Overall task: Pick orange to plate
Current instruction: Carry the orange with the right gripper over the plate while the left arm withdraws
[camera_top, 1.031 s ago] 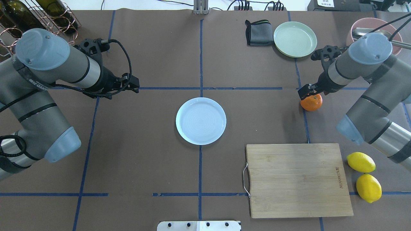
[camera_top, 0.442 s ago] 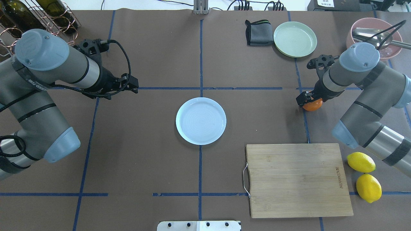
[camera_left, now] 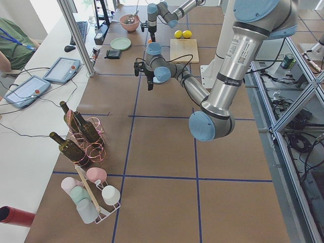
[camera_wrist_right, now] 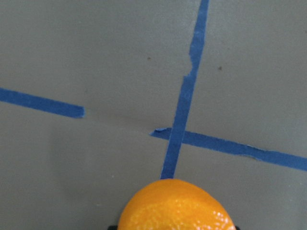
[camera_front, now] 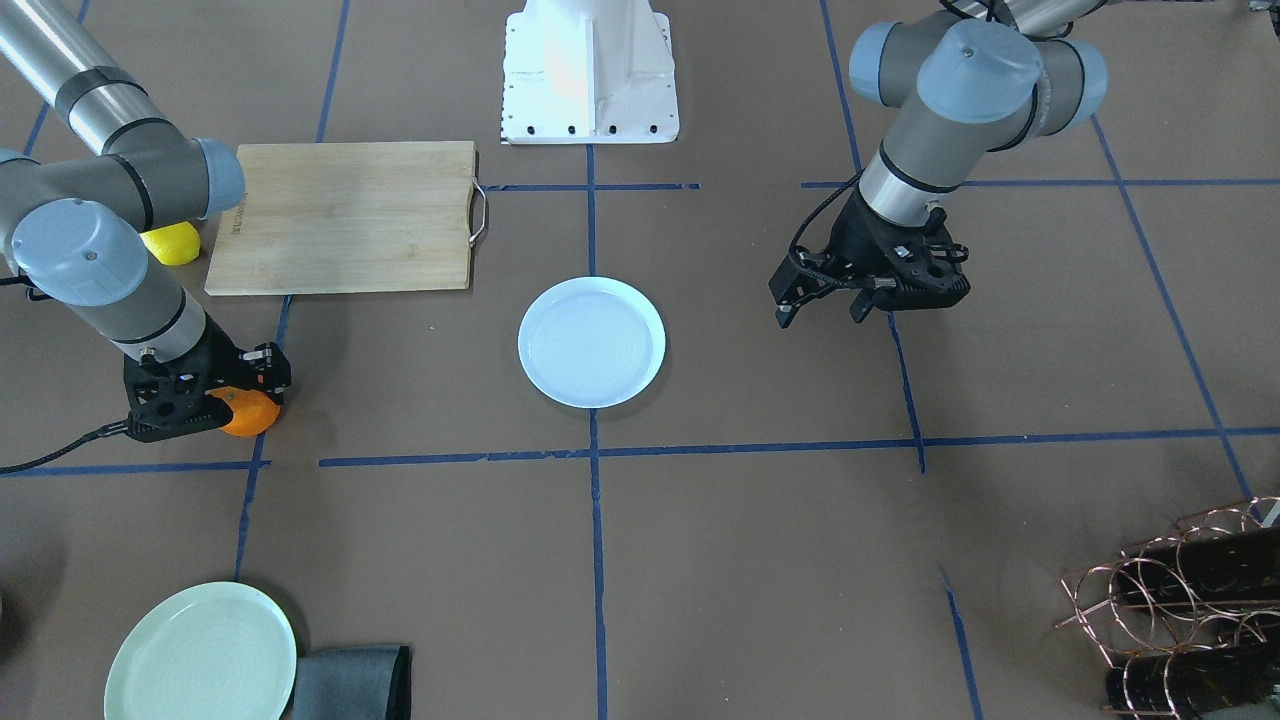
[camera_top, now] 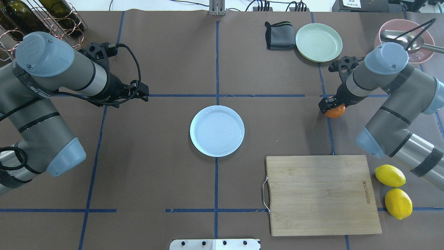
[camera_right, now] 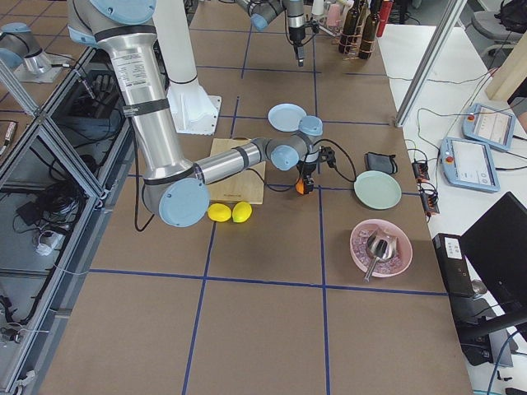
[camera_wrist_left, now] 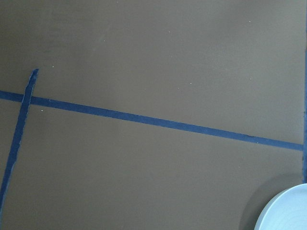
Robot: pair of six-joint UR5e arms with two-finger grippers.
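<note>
Orange location: I see the orange (camera_top: pixel 335 111) on the table, at about 3 o'clock from the plate (camera_top: pixel 217 131) in the overhead view and well apart from it. It sits on a blue tape line.
Right gripper state: the right gripper (camera_top: pixel 329 106) is down over the orange and covers its upper half. The fingers are clamped on the fruit.
Left gripper state: the left gripper (camera_top: pixel 140 93) hangs at about 10 o'clock from the plate, with nothing in it. It is fully open.
Plate status: nothing is on it.
Risk, off-centre grip: the fruit is round and smooth. If the fingers have closed off its widest part, I expect it to squirt out and roll.
Risk, premature lift: if the grip is incomplete, the orange stays behind or drops in transit.
Risk, release: let go too high, it may bounce over the low rim.
</note>
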